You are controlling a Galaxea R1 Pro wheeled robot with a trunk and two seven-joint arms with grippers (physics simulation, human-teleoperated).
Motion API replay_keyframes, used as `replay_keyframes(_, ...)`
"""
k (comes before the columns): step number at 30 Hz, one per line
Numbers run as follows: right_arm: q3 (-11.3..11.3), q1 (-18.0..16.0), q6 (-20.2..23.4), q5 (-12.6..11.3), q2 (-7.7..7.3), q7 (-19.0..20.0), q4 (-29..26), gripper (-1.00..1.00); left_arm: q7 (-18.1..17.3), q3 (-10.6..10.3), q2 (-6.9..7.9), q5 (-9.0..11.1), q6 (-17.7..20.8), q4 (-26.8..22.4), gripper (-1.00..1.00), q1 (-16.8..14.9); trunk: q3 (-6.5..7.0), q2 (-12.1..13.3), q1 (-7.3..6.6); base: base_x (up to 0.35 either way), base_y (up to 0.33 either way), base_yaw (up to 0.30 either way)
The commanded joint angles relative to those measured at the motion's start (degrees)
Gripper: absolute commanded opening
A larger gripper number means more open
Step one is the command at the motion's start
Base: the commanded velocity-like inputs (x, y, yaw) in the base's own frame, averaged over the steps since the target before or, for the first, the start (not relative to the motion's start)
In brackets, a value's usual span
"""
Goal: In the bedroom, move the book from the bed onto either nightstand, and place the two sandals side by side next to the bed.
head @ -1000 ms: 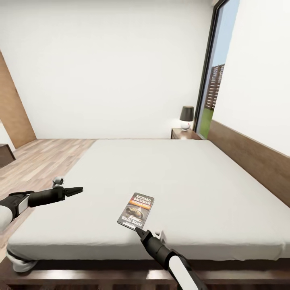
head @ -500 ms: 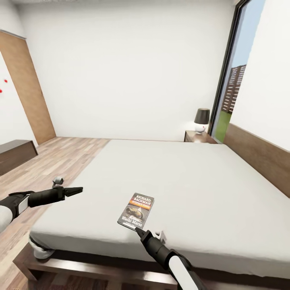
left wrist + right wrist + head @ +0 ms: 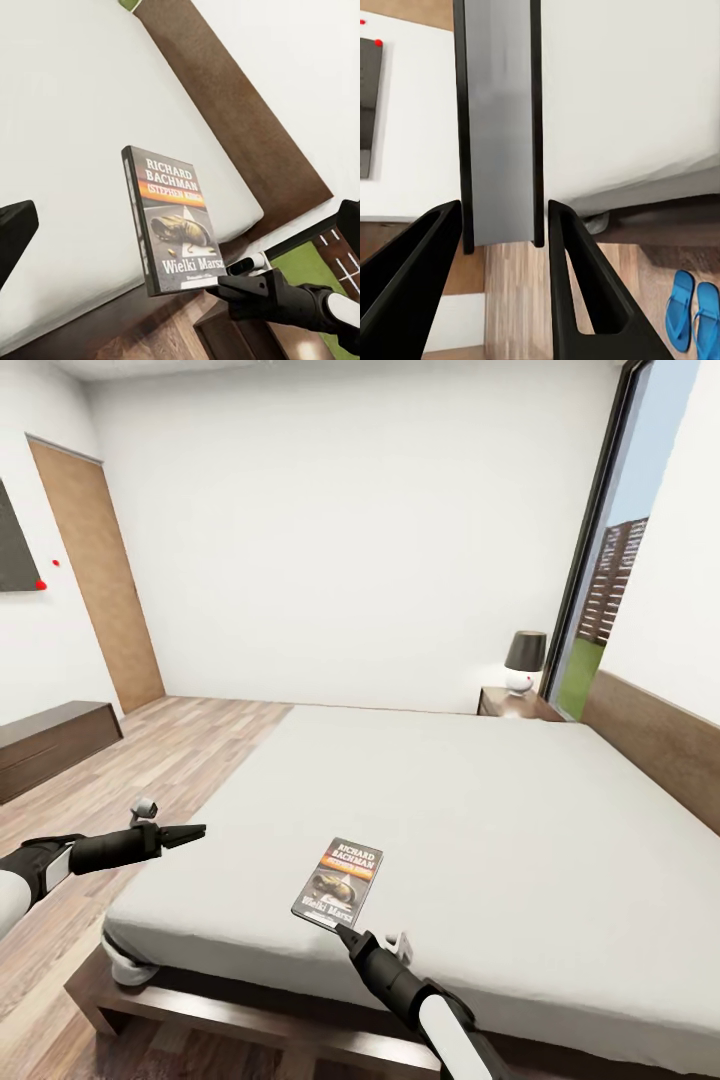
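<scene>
Two arms reach over the bed (image 3: 480, 800) in the head view: the right gripper (image 3: 345, 933) pinches the book (image 3: 339, 882) by its near edge, held above the mattress, while the left gripper (image 3: 190, 832) hovers with fingers wide open. From the left wrist, its cover reads "RICHARD BACHMAN (STEPHEN KING)" and "Wielki Marsz". From the right wrist, the book's edge sits between the fingers (image 3: 416, 262), with blue sandals (image 3: 694, 311) on the floor.

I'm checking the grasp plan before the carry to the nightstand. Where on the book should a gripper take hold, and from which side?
Best by the book's short bottom edge, approached from the robot's side. It is thin and flat, so jaws should close across its thickness. The right gripper is already so placed: the right wrist view shows the book's edge between its two fingers. Whether they press it, I cannot tell.
</scene>
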Motion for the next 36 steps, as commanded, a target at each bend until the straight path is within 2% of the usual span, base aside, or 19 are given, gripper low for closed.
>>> replay_keyframes(1,-0.03,-0.03,0.24,-0.42,0.00,0.02,-0.01,-1.00,-0.27,0.44,0.00,-0.59,0.61,-0.04,1.00,-0.04,-0.06,-0.03,-0.01,0.000,0.000,0.042)
replay_keyframes(8,0.02,-0.03,0.06,-0.42,0.00,-0.32,-0.01,-1.00,-0.22,0.43,0.00,-0.59,0.57,-0.04,1.00,-0.04,0.02,-0.03,-0.01,0.000,0.000,0.150)
replay_keyframes(24,0.30,-0.03,-0.19,-0.42,0.00,-0.26,-0.06,-1.00,-0.03,0.51,0.07,-0.59,0.52,-0.04,1.00,0.04,0.37,-0.03,-0.01,0.000,0.000,0.239)
replay_keyframes(36,0.31,-0.03,-0.17,-0.42,0.00,0.15,-0.09,-1.00,0.00,0.50,0.02,-0.59,0.52,-0.04,1.00,0.10,0.40,-0.03,-0.01,0.000,0.000,0.048)
